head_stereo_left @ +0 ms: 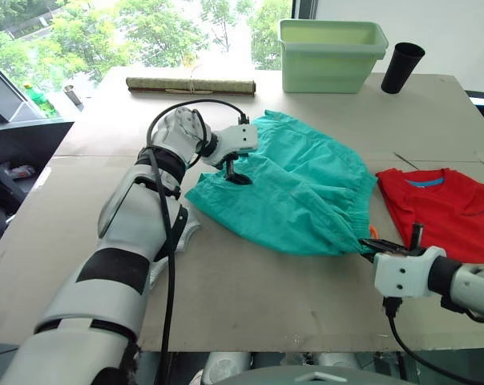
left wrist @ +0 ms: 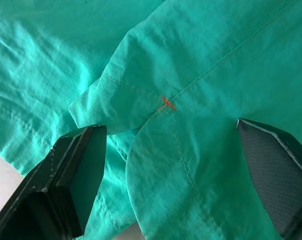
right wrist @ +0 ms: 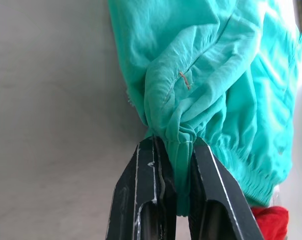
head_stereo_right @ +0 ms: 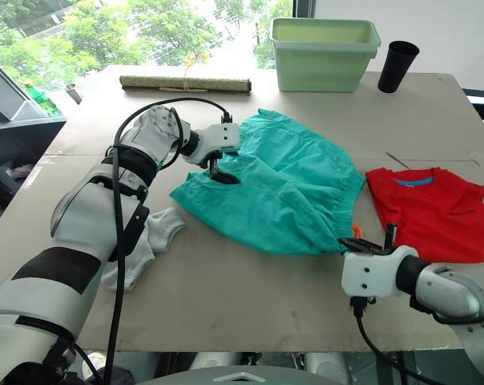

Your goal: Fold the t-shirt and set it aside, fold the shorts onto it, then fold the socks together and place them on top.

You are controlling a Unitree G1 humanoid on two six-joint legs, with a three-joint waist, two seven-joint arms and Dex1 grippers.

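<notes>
Shorts fold is in hand. The shorts point(head_stereo_left: 294, 188) are spread at table centre, rumpled, with the waistband toward 4 o'clock. The t-shirt point(head_stereo_left: 442, 210) is already folded and set aside at 3 o'clock of the shorts, near but apart from them. The socks point(head_stereo_right: 150, 241) are left loose at 8 o'clock of the shorts, beside the left forearm.

The right gripper point(right wrist: 173, 150) is pinched on a bunched fold of the shorts at the waistband corner; in the wrist view, cloth is seen gathered between the pressed jaws. The left gripper point(head_stereo_left: 235, 172) is held over the 10 o'clock corner of the shorts with jaws spread wide; the seam with the orange stitch point(left wrist: 166, 103) is seen between its fingers point(left wrist: 76, 175), nothing yet clamped.

Judgement for the step:
- The left jaws should be lowered onto the hem edge, not mid-panel, so that a single clean corner is taken instead of a wad.
- Both corners should be lifted together and tension kept even, otherwise the thin cloth is expected to sag and crease.
- The right grip is bunched; a skewed fold is likely unless the cloth is pulled taut first.
- The drawstring point(head_stereo_right: 356, 231) should be kept tucked inside.

The tub point(head_stereo_left: 332, 52), cup point(head_stereo_left: 402, 67) and rolled mat point(head_stereo_left: 191, 84) at 12 o'clock are well apart.
</notes>
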